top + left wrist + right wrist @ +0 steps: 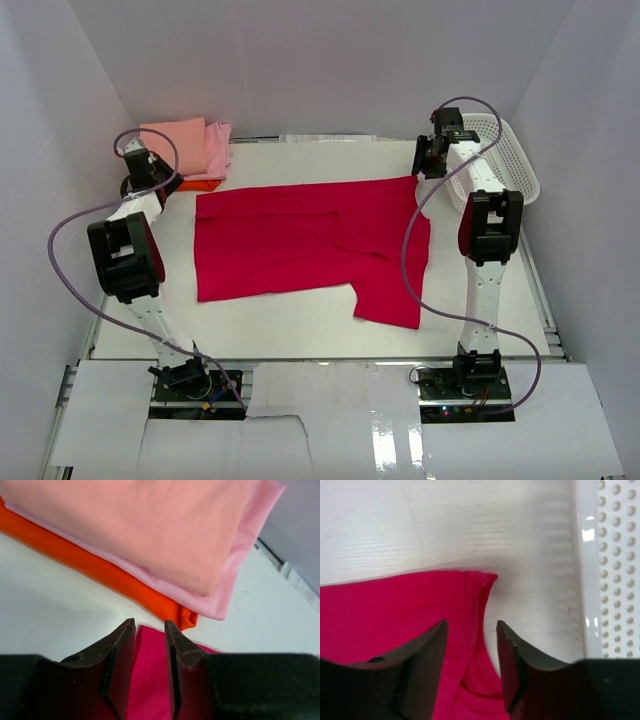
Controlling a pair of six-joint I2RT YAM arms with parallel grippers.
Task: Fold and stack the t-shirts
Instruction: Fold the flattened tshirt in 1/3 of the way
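Note:
The crimson-red t-shirt lies flat across the middle of the table, one sleeve hanging toward the near right. My left gripper hovers at its far left corner, open; red cloth lies loose below the gap between the fingers. At the far right corner my right gripper is open too, its jaws either side of the shirt's curled edge without pinching it. Just beyond the left gripper sits a folded stack: salmon-pink on top, light pink under it, orange at the bottom.
A white lattice basket stands at the back right, its perforated wall close beside the right gripper. White walls enclose the table on three sides. The folded stack fills the back left corner.

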